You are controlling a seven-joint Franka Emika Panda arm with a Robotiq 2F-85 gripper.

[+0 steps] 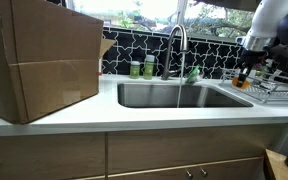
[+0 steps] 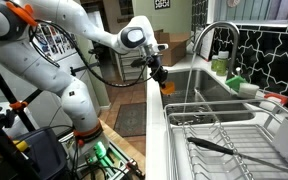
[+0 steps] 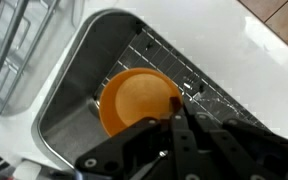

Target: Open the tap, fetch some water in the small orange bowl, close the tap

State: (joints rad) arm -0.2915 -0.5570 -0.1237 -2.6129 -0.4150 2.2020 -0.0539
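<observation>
The robot's hand (image 3: pixel 174 113) is closed, its two dark fingers pinching the near rim of the small bright-orange plastic bowl (image 3: pixel 132 98). That is a sensible grip for a shallow dish, since holding it by the edge leaves the hollow free to take water. In the wrist view the bowl fills the middle of the frame, mouth up, over a corner of the brushed-steel sink (image 3: pixel 79 70) with its wire grid. It hangs clear.

In an exterior view the hand (image 1: pixel 246 66) is at the right edge of the frame. The tall brushed-steel gooseneck tap (image 1: pixel 171 45) is at the centre, well apart from it, so the bowl is not yet under the spout. A faint pale line below the spout is running water.

The wire dish rack (image 2: pixel 219 130) sits on the white tabletop (image 1: pixel 84 108) just beside the hand. The next move looks like a sideways carry along the basin, keeping the bowl level and clear of the rack.
</observation>
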